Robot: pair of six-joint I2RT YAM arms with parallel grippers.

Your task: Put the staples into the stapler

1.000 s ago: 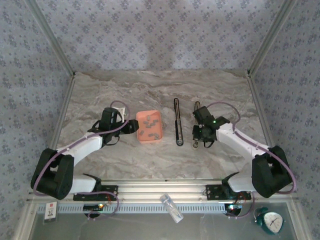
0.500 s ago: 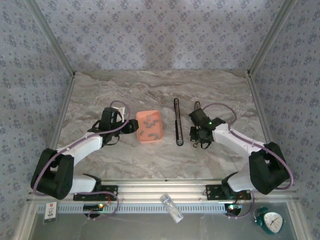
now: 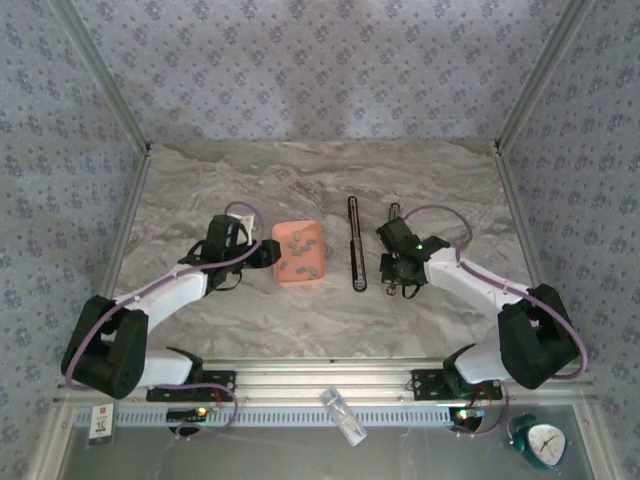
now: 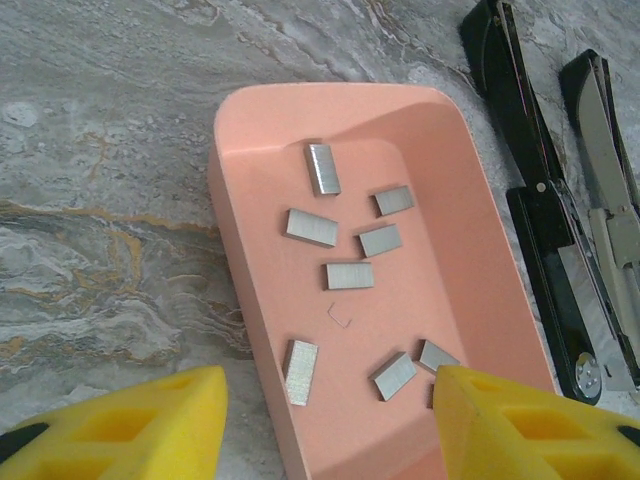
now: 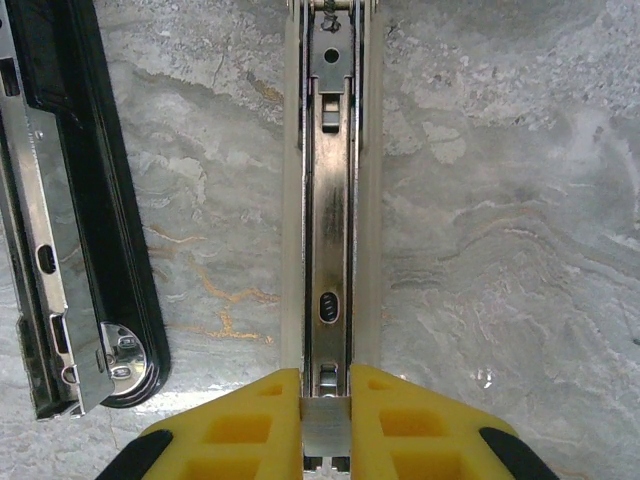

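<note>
Salmon-orange tray [image 4: 228, 215] lies on the marble surface [image 4: 110, 130], and the staples [image 4: 349, 275] are all inside it: nine short grey strips, scattered flat on its floor and apart from each other. One thin loose wire lies between them.

The left hand [image 4: 330, 420] hangs over the near end of the tray with its yellow fingers [image 4: 130, 425] spread wide. One finger is over the surface to the left of the tray, the other is over the tray's right rim. It holds nothing.

To the right of the tray two staplers lie opened out flat, side by side and not touching the tray. The black one [image 5: 90, 200] is nearer to the tray, and the pale grey one is beyond it.

The right hand [image 5: 325, 405] is directly over the near end of the pale grey stapler's rail. Its fingers are pressed almost together on a small grey piece [image 5: 325, 428]. I cannot tell if this piece is a staple strip or a part of the rail itself.
</note>
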